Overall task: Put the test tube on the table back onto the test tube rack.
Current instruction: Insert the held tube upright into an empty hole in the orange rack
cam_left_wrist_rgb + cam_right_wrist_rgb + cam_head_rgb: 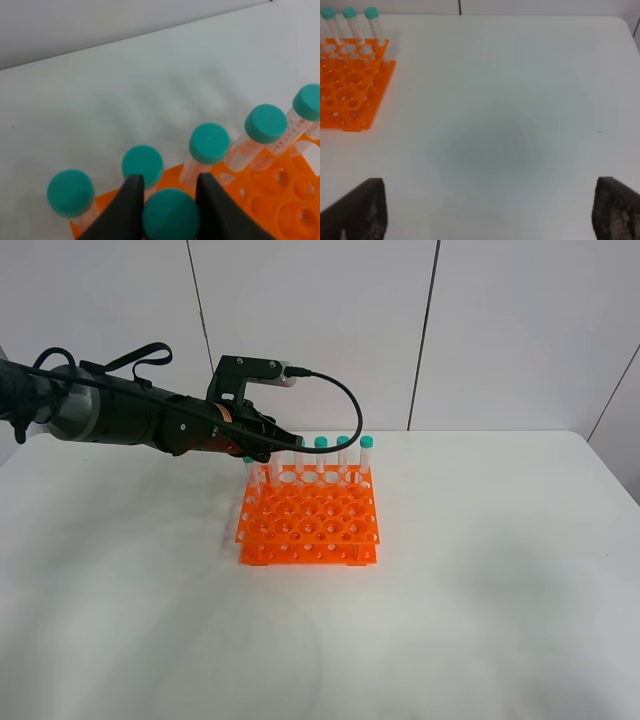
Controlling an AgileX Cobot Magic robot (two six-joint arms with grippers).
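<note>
The left hand (167, 200) is over the back edge of the test tube rack (308, 521), and its two dark fingers (131, 202) are clamped tight on the teal cap of the test tube (170, 216), one finger pressed to each side of the cap. From the high camera the left arm (130, 418) reaches in from the left side, stretched out low across the white tabletop (480, 580), with its tip at the rack's far left corner; the held tube itself is mostly hidden there behind the arm's front end. The wrist camera looks down on it at a slant: the gripped cap sits just in front of the back row, between the second and third of the standing tubes (209, 145), which line up with their teal caps along the orange rim. You cannot tell from here whether the tube's tip is already down in a hole or only above one. The rack sits flat in the middle of the tabletop, bright orange, its nearer rows of round holes showing no tubes, the capped tubes upright along the far row only. Over on the other side, the right hand (487, 212) hangs with its fingers (362, 207) spread wide apart and nothing between them, just bare white surface below, the rack's corner well off to one side in its wrist view. The right arm does not show in the high view.
</note>
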